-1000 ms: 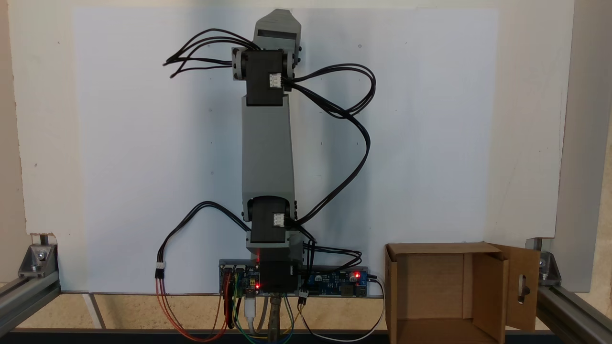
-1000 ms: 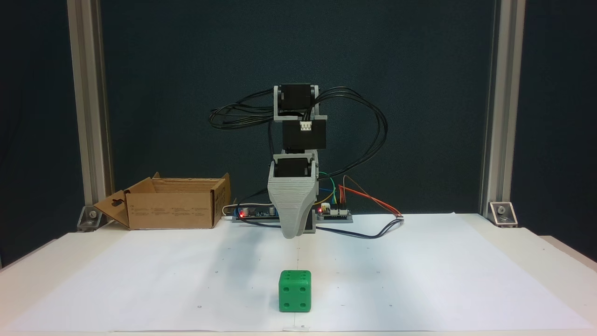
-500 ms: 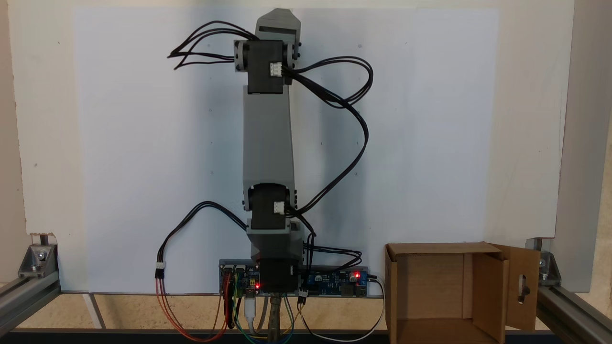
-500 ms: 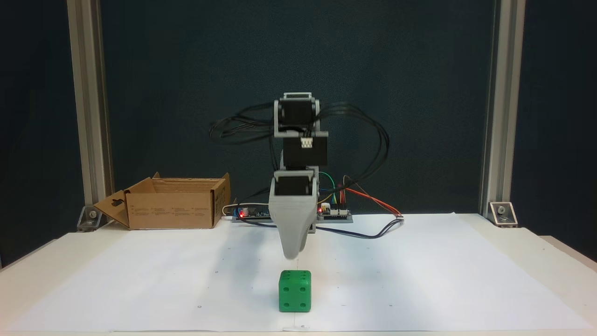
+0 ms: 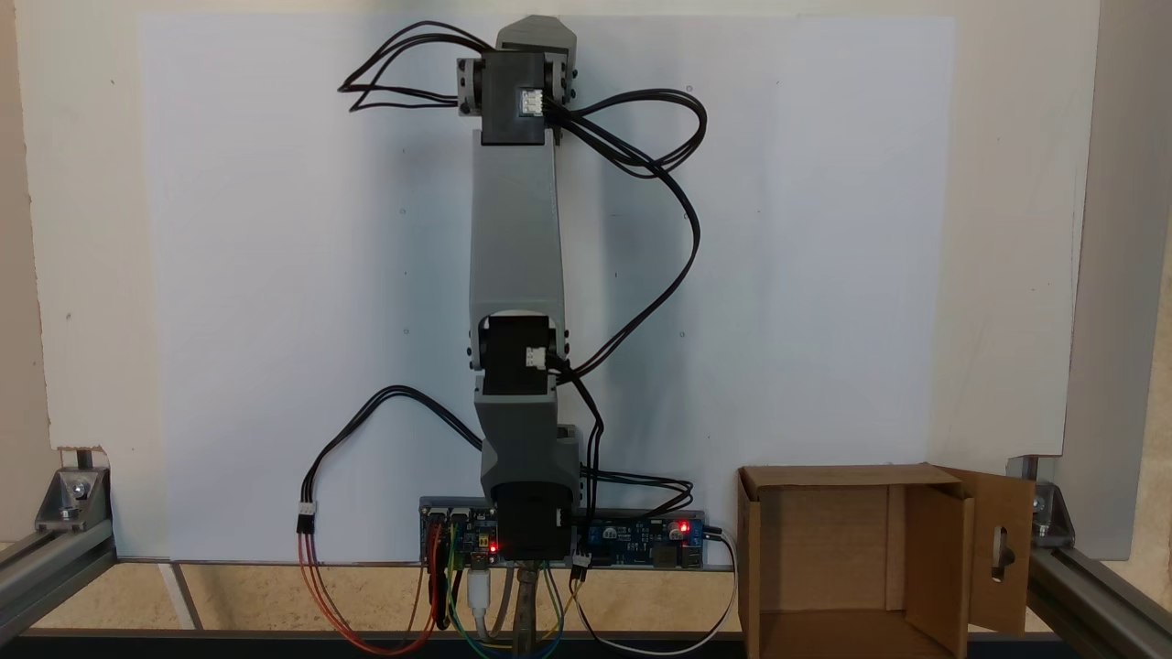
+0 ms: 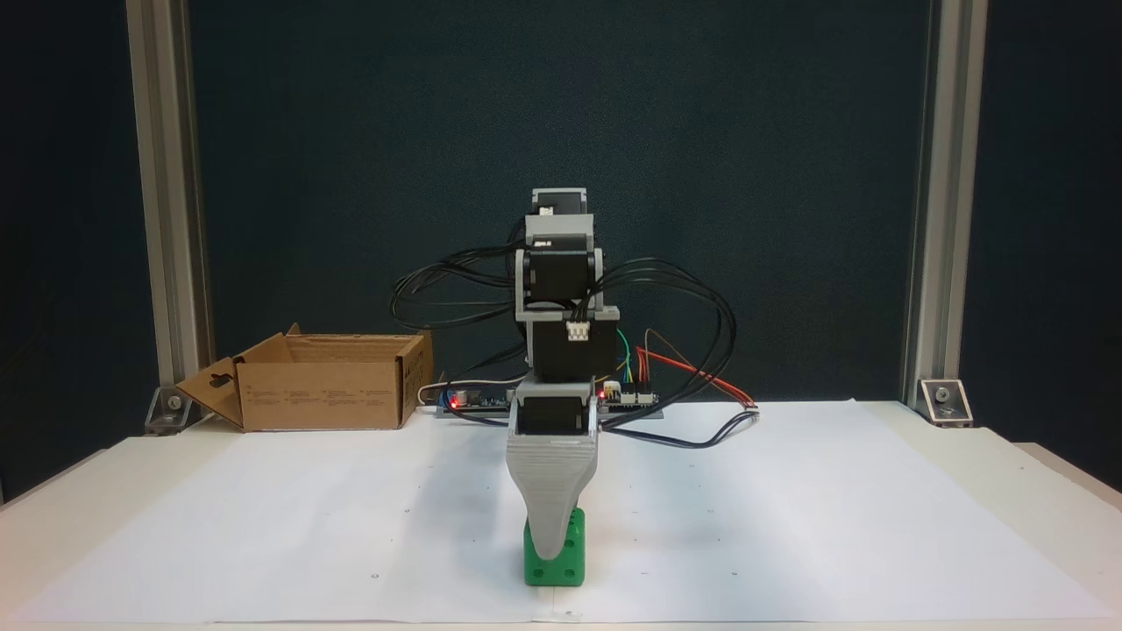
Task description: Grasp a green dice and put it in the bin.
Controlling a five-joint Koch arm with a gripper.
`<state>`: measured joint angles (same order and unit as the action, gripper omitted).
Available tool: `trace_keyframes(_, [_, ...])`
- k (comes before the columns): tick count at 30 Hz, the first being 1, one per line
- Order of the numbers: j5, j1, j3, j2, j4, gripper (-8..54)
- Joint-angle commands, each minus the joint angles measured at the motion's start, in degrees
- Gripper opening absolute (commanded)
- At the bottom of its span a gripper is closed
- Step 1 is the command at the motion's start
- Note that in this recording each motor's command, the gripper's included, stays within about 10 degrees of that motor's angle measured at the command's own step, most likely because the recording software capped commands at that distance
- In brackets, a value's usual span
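The green dice (image 6: 568,568) sits on the white paper near the table's front edge in a fixed view. My gripper (image 6: 548,549) has come down right at it. Its grey wedge-shaped jaw points down and covers the dice's upper left part. The other jaw lies behind it, so I cannot tell how the jaws stand. From above, the arm stretches straight out with the gripper (image 5: 536,31) at its far end, and the dice is hidden beneath it. The bin, a brown cardboard box (image 6: 320,394) with its flaps out, stands beside the arm's base (image 5: 934,558).
A controller board (image 5: 641,535) with red lights and coloured wires lies at the arm's base. Black cables (image 6: 692,324) loop out on both sides of the arm. Aluminium frame posts (image 6: 942,219) stand at the table's back corners. White paper (image 6: 789,508) covers the table.
The arm has stretched further forward and the gripper has dropped from above the dice down onto it, now covering its top. The dice and the bin have not moved.
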<state>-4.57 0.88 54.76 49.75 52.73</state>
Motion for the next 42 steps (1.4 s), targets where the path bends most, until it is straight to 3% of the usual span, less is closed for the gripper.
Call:
trace_keyframes(1, [-2.37,0.53,-4.04,0.26,-0.53,43.1])
trace_keyframes(42, [-2.02,-1.67,-3.96,-2.46,-2.02,38.9])
